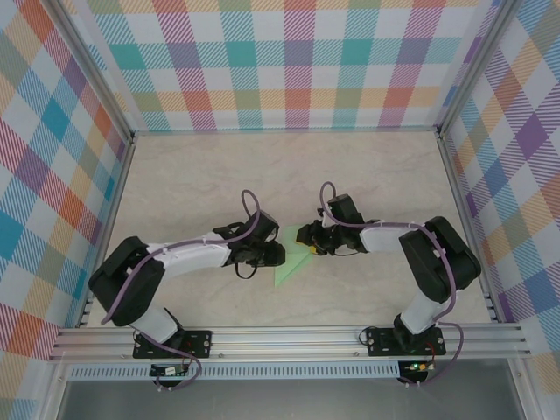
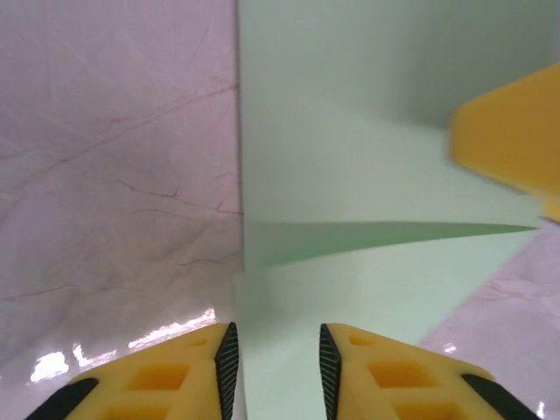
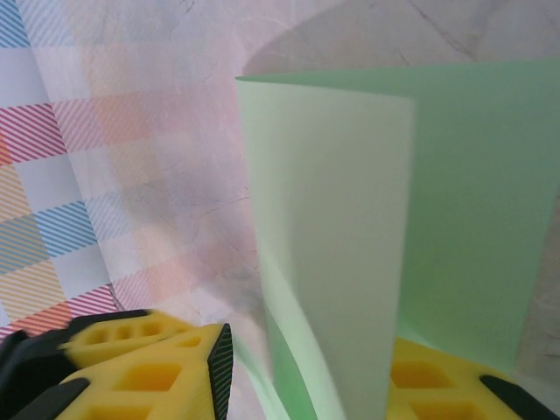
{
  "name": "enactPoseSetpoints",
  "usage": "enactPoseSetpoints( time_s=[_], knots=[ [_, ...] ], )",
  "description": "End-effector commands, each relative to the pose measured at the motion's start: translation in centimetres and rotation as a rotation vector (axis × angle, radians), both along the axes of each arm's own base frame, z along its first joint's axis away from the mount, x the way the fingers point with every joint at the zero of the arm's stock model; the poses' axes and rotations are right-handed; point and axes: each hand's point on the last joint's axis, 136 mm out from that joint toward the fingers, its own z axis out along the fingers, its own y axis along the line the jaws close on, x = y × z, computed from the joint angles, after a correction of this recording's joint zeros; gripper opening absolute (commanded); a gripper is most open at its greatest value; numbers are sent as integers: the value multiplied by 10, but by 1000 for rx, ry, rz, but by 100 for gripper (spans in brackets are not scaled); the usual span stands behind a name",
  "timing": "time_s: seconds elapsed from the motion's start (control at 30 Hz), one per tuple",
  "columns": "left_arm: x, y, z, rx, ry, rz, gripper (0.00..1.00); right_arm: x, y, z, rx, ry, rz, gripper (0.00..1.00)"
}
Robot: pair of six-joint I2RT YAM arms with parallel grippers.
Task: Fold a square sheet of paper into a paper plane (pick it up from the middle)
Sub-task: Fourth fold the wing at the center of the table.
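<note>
Top view – both arms reach in to the middle of the surface [image 1: 192, 175]. The square sheet of paper [image 1: 293, 264] lies between them, pale green and partly folded. One pointed corner faces the near edge.

Left claw [image 1: 278, 254] – at the sheet's left side. In its wrist view [image 2: 276, 363] the yellow fingers [image 2: 188, 376] stand apart with a clear gap. The sheet [image 2: 367, 131] lies flat on the marbled surface [image 2: 114, 175] beneath them, and its straight left edge runs down into that gap. Nothing is pinched; the claw is part-way open with nothing in it. A narrow dark green wedge [image 2: 376, 236] crosses the sheet where one layer overlaps another. A yellow finger of the right claw [image 2: 512, 131] is on or just above the sheet's far right part; contact cannot be told.

Right claw [image 1: 304, 238] – at the sheet's upper right edge. In its wrist view [image 3: 306, 376] the jaws are part-way open. A flap of the sheet [image 3: 332, 219] stands up, curled, between the fingers [image 3: 157, 367]. There is a visible gap between the left pad and the paper, so the flap is not clamped. The right finger is partly hidden behind the flap.

Plaid wall [image 3: 52, 175] behind.
</note>
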Motion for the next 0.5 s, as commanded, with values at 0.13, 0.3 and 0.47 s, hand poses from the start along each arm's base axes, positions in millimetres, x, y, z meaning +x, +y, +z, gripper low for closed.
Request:
enactPoseSetpoints(
  time_s=[0.13, 0.3, 0.47],
  knots=[
    [-17, 3, 23, -14, -70, 3, 46, 0, 1, 9, 19, -7, 55, 37],
    [-30, 1, 21, 123, -138, 20, 50, -2, 3, 17, 26, -4, 83, 37],
    [-35, -10, 17, 231, -211, 9, 52, -2, 5, 25, 39, -11, 95, 37]
  ],
)
